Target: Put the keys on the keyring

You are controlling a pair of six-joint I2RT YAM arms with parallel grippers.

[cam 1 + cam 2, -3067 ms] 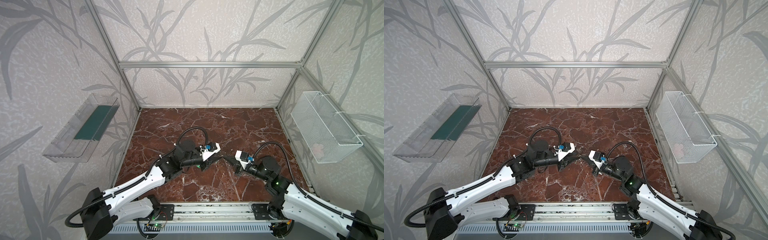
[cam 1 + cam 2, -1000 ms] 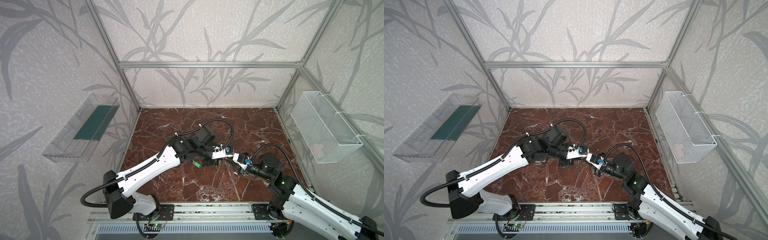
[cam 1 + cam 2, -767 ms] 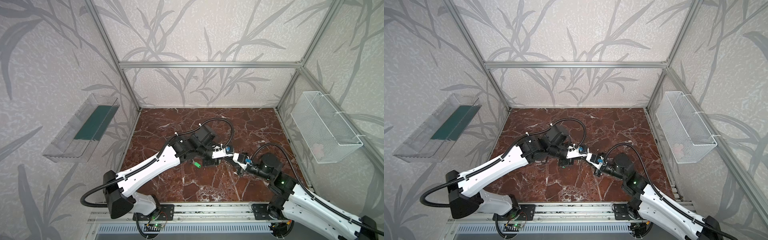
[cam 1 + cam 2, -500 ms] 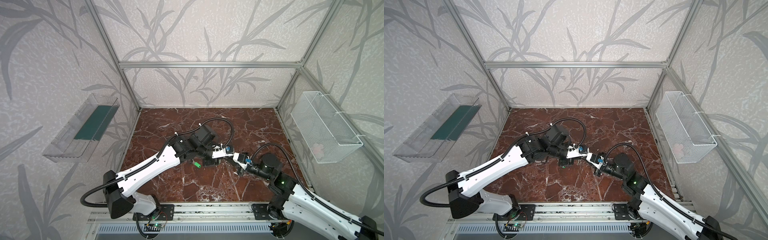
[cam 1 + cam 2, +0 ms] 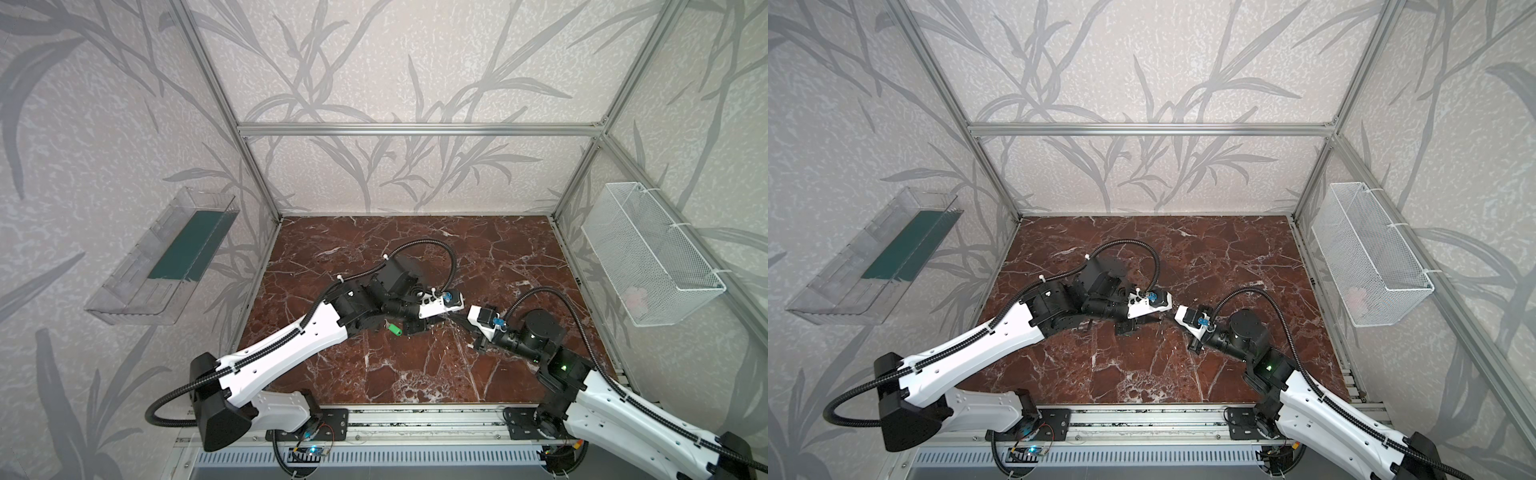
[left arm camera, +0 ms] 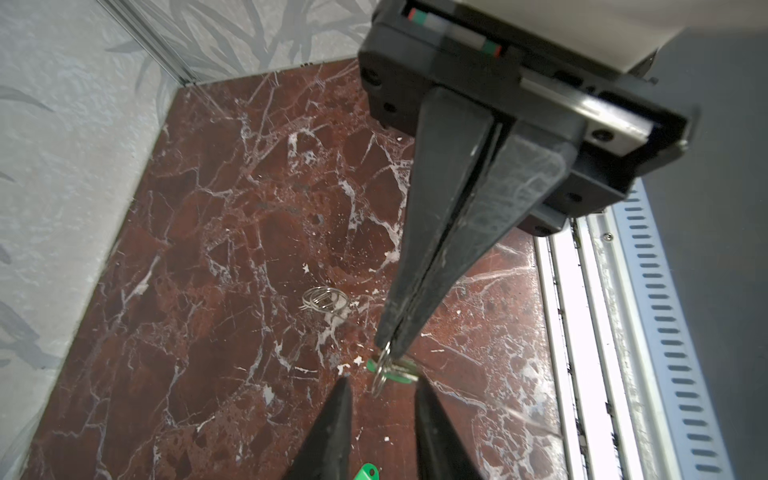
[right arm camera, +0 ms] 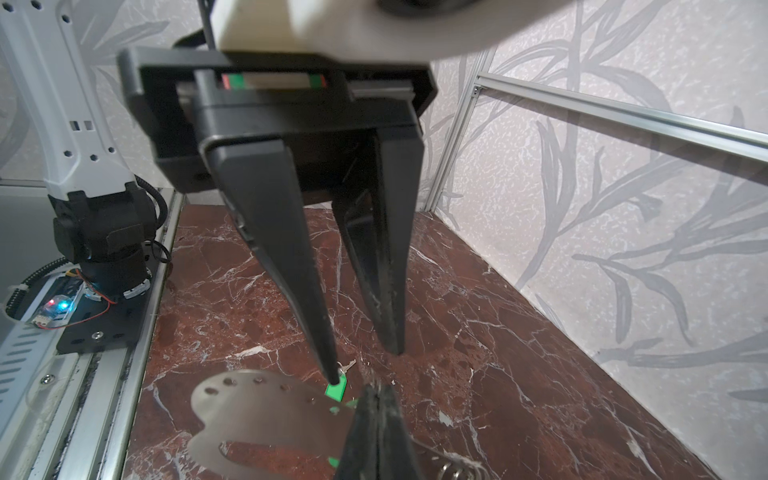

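Keyring (image 7: 249, 419): flat grey metal plate, small holes.

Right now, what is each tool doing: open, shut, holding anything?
Left tool: open, one tip touching a green key tag, not gripping it.
Right tool: shut on a small wire ring.

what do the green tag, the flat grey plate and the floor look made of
Green tag: probably plastic; bright, even colour with a smooth, slightly glossy face.
Grey plate: looks like thin brushed metal; dull silver sheen, punched holes and a cutout.
Floor: red-brown with white veins like polished marble, though it could be a printed surface.
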